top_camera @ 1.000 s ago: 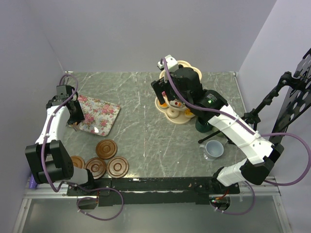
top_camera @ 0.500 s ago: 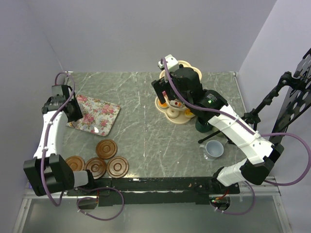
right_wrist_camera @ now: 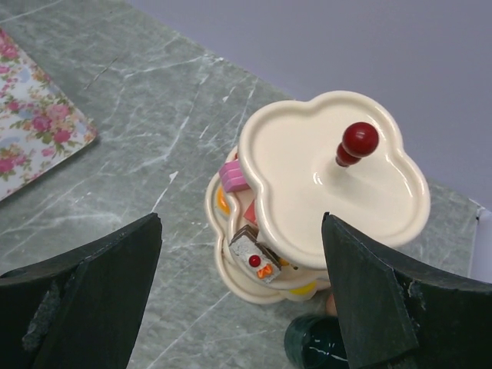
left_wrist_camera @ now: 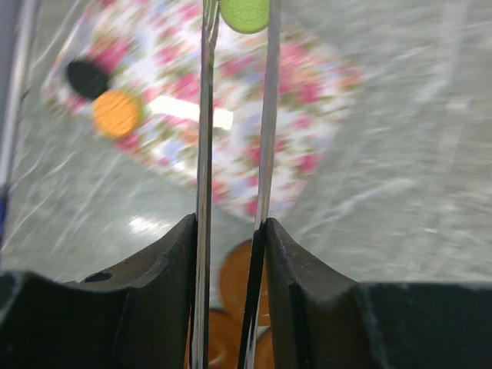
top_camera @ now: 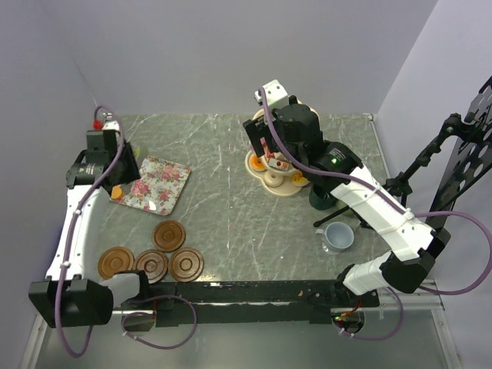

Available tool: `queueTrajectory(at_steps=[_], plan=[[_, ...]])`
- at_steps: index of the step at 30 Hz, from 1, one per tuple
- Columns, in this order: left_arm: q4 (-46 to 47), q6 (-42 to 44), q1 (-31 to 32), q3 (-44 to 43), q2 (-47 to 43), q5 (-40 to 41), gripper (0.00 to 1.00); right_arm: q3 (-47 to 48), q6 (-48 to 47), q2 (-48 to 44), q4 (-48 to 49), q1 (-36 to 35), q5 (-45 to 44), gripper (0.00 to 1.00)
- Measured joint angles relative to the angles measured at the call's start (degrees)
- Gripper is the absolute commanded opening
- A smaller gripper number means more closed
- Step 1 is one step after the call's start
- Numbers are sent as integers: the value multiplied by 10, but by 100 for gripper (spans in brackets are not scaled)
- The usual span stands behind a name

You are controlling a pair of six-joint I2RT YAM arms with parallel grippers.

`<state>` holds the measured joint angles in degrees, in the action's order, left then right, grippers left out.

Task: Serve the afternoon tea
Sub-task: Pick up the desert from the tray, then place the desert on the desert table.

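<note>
Left wrist view: left gripper [left_wrist_camera: 231, 224] clamped on thin metal tongs [left_wrist_camera: 204, 115]; green round cake [left_wrist_camera: 244, 14] between their tips, cut by the frame's top edge.
Floral rectangular tray [left_wrist_camera: 307, 92]: blurred, carrying an orange cake [left_wrist_camera: 115, 114] and a dark round cake [left_wrist_camera: 86, 77].
Right gripper [right_wrist_camera: 240, 219]: spread wide, empty, over cream three-tier scalloped stand [right_wrist_camera: 307, 177]; lower cakes [right_wrist_camera: 250, 257] half hidden.
Dark green mug [right_wrist_camera: 315, 346]: cropped, beside stand.

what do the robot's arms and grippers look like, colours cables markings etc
The left arm and right arm both have white link shells with black joints and black bases. A purple cable runs along each. The right arm has a small green light on a black joint. The fingers are black, flat and tapered.
</note>
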<state>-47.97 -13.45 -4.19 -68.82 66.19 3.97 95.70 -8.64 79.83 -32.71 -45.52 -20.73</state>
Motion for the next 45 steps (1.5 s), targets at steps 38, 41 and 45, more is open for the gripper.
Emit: queueTrajectory(at_steps=[38, 41, 45], plan=[[117, -111, 479, -268, 204, 51, 50, -40, 31, -91, 108, 0, -48, 92], [117, -111, 480, -268, 204, 52, 52, -40, 32, -91, 108, 0, -44, 92], [117, -111, 479, -268, 204, 54, 51, -42, 33, -91, 108, 0, -40, 92]])
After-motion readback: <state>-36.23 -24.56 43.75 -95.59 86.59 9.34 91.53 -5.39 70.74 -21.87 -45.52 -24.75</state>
